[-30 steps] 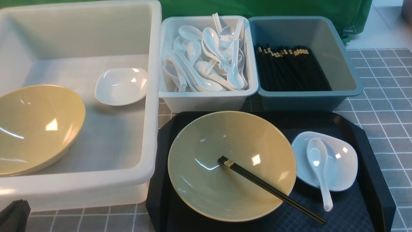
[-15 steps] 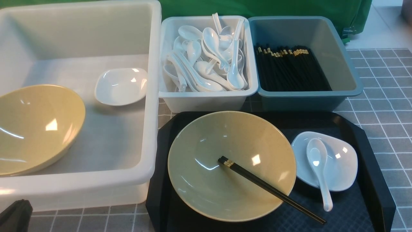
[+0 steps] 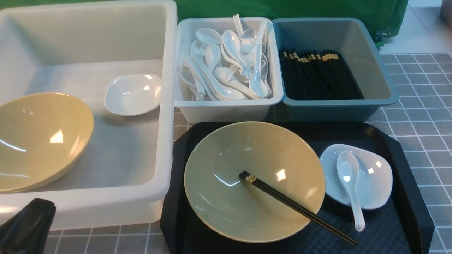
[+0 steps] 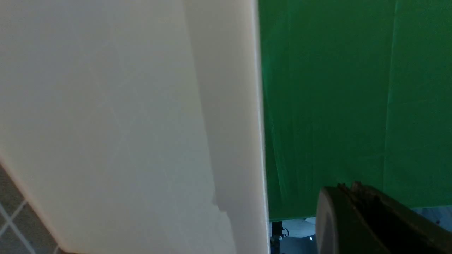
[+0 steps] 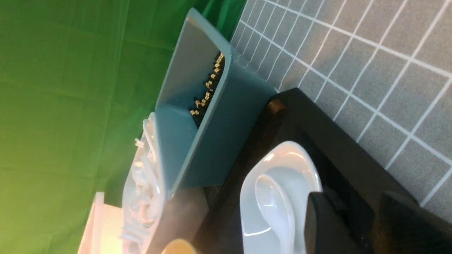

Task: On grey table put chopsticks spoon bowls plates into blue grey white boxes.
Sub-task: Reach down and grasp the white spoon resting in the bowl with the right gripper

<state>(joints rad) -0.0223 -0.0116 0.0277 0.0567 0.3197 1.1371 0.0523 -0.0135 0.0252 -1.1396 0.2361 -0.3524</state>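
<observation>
lying on the black tray (image 3: 413,211): 1 beige bowl (image 3: 247,197) by its left edge, 2 chopsticks (image 3: 300,208) sloping from inside that bowl to past its rim. near the tray's right edge — 1 white plate (image 3: 378,183) with 1 spoon (image 3: 349,176) in it, handle over the rim. standing past the tray's far edge on the bench (image 3: 430,141), spoon-filled white box (image 3: 226,112) and blue-grey box (image 3: 339,111) of chopsticks. left claw (image 4: 348,188) clenched, empty; right claw (image 5: 353,197) released, fingers apart.
</observation>
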